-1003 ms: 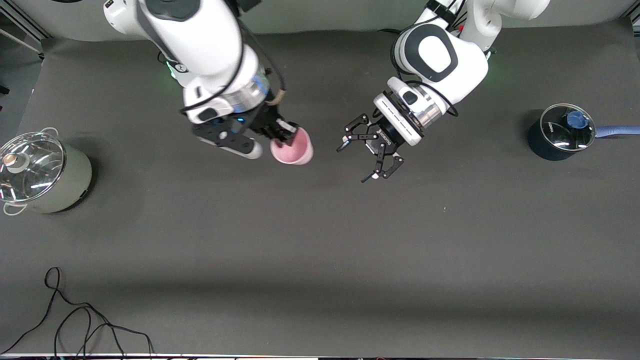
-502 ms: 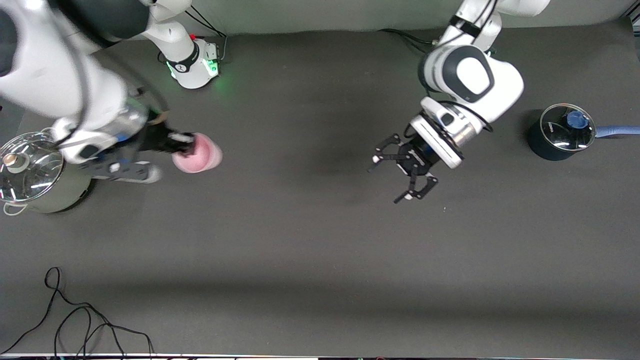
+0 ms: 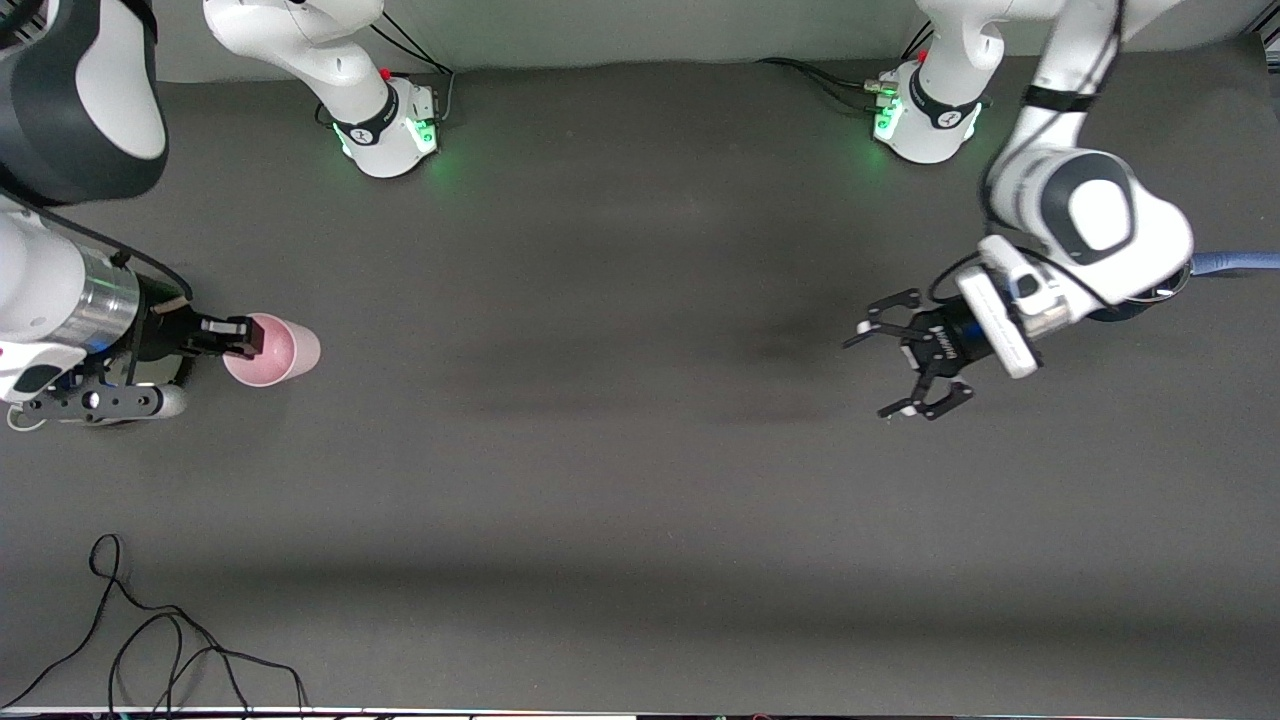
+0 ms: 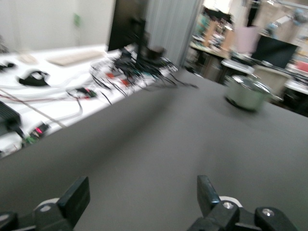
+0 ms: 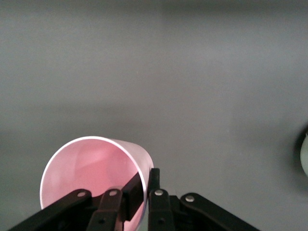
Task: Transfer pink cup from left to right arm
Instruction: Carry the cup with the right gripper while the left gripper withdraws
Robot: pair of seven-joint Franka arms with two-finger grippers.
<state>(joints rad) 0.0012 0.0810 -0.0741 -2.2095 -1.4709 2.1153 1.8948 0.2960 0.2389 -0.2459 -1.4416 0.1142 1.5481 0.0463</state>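
Note:
The pink cup [image 3: 285, 350] hangs tilted on its side over the table at the right arm's end, its mouth facing the front camera. My right gripper [image 3: 245, 338] is shut on the rim. In the right wrist view one finger is inside the pink cup [image 5: 91, 166] and the other outside, with my right gripper [image 5: 147, 185] pinching the wall. My left gripper [image 3: 908, 366] hangs open and empty over bare table toward the left arm's end. The left wrist view shows my left gripper [image 4: 142, 197] with its fingers [image 4: 77, 196] wide apart and nothing between them.
A steel pot [image 4: 245, 91] stands at the right arm's end, mostly hidden under that arm in the front view. A dark pot's blue handle [image 3: 1235, 262] shows past the left arm's wrist. A black cable [image 3: 150, 640] lies near the front edge.
The right arm has carried the pink cup from the table's middle out to its own end. The left arm has drawn back toward its end, still open and empty.

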